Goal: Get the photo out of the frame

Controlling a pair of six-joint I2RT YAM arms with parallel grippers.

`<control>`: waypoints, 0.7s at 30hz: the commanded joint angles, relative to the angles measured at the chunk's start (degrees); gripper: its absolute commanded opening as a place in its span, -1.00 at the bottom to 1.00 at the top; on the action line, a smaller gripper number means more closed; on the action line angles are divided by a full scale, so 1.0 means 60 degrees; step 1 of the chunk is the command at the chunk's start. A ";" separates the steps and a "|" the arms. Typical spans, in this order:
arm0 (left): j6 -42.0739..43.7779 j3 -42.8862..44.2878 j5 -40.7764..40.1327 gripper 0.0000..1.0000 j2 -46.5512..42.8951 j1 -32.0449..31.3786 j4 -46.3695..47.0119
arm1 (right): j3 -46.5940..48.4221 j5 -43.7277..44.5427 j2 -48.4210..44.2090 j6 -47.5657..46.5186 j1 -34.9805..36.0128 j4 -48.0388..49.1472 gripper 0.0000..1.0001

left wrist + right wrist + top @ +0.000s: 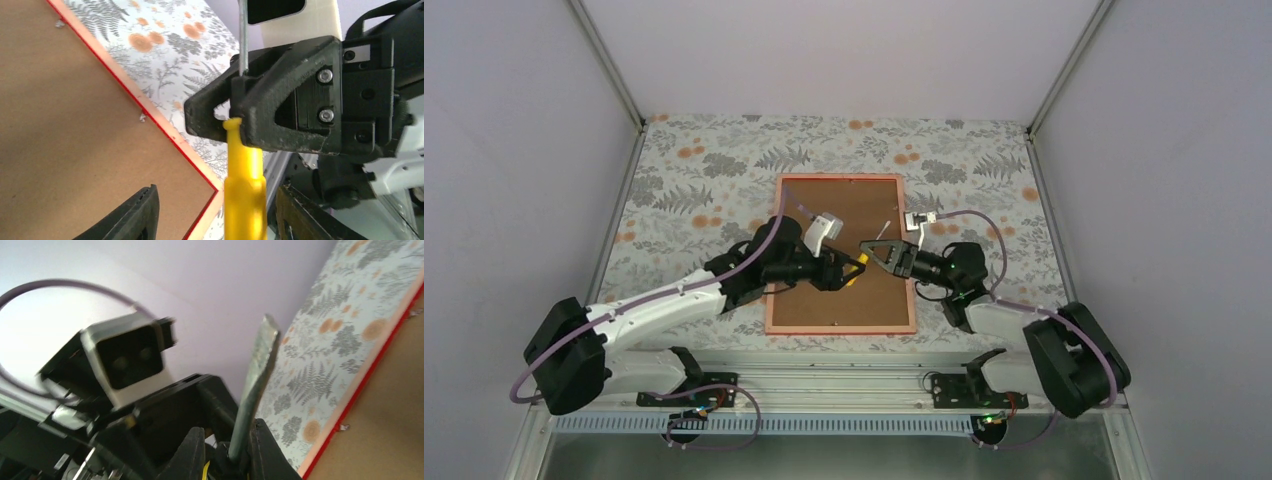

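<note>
Brown fibreboard back up, thin red frame (839,205), R gripper (229,452) jaws clamped on tool (244,185), L gripper (217,220) jaws apart

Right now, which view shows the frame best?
Top external: the frame shows almost whole, brown backing up, all corners visible. Left wrist catches one corner and backing; right wrist only a stretch of red edge and some backing.

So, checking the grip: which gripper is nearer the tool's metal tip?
Right. The right gripper is clamped on the tool's shaft where it leaves the handle; the left gripper sits open around the yellow handle, farther back.
</note>
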 commanded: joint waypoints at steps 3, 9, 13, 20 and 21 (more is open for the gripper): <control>0.1000 0.0549 -0.4092 0.31 -0.0286 -0.1423 -0.1041 | 0.0703 0.1367 -0.1292 -0.0750 0.0097 -0.4415 -0.93; 0.1834 0.0703 -0.7314 0.42 0.0037 -0.2962 -0.0753 | 0.0942 0.1776 -0.1752 -0.0209 0.0093 -0.6312 -0.93; 0.2140 0.0905 -0.8492 0.44 0.0606 -0.3530 -0.0463 | 0.0723 0.1828 -0.1924 0.0653 0.0097 -0.6576 -0.93; 0.2159 0.0541 -0.8553 0.42 0.1005 -0.3542 0.0346 | 0.0832 0.2124 -0.2301 0.1031 0.0092 -0.7420 -0.93; 0.2178 0.0509 -0.8498 0.42 0.1038 -0.3545 0.0438 | 0.0879 0.2113 -0.2308 0.1039 0.0094 -0.7539 -0.93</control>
